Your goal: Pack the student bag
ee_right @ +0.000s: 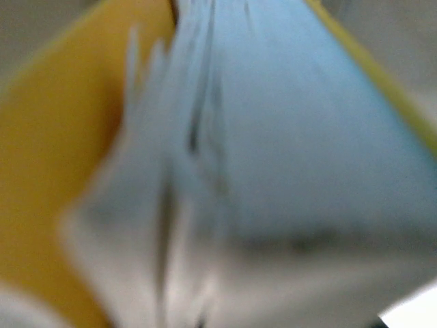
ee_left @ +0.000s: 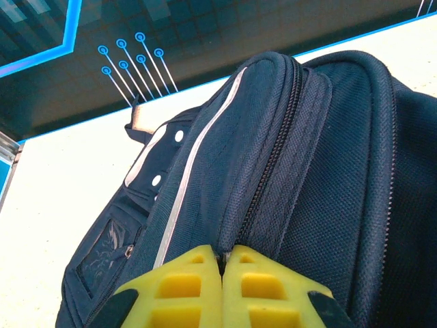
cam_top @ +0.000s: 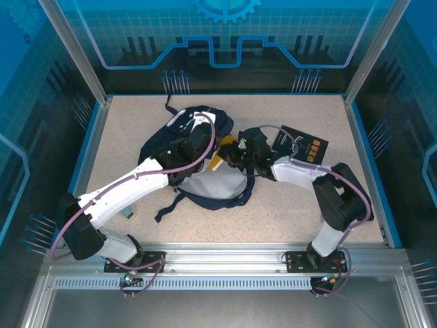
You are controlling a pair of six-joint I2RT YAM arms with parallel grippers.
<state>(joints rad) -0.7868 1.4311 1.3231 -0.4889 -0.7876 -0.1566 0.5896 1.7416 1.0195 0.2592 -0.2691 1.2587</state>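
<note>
Left gripper (ee_left: 222,261): I see the two yellow fingers (ee_left: 184,290) pressed together with no gap, pinching a fold of fabric at the zip seam of the student bag (ee_left: 321,171). From above, this gripper (cam_top: 186,147) sits on top of the bag's navy upper part.

Right gripper (cam_top: 229,160): clamped on a book (cam_top: 217,162), whose yellow corner sticks out from the gripper tip towards the bag. On the right wrist camera the book (ee_right: 273,137) is very close and blurred. I make out a yellow cover, pale page edges and a light blue face, but not the fingers themselves.

Student bag (cam_top: 153,147): lying near the middle of the table (cam_top: 273,212), between the two grippers. The white stripe and patch are at the far end, and a pale grey panel lies on the near side. One dark strap trails towards the left arm's base, another towards the far edge of the table.

Other items: a black book (cam_top: 301,145) lies flat on the table to the right of the bag, apart from it and beside the right arm. A small teal object (cam_top: 128,212) lies beside the left arm; I cannot identify it.
</note>
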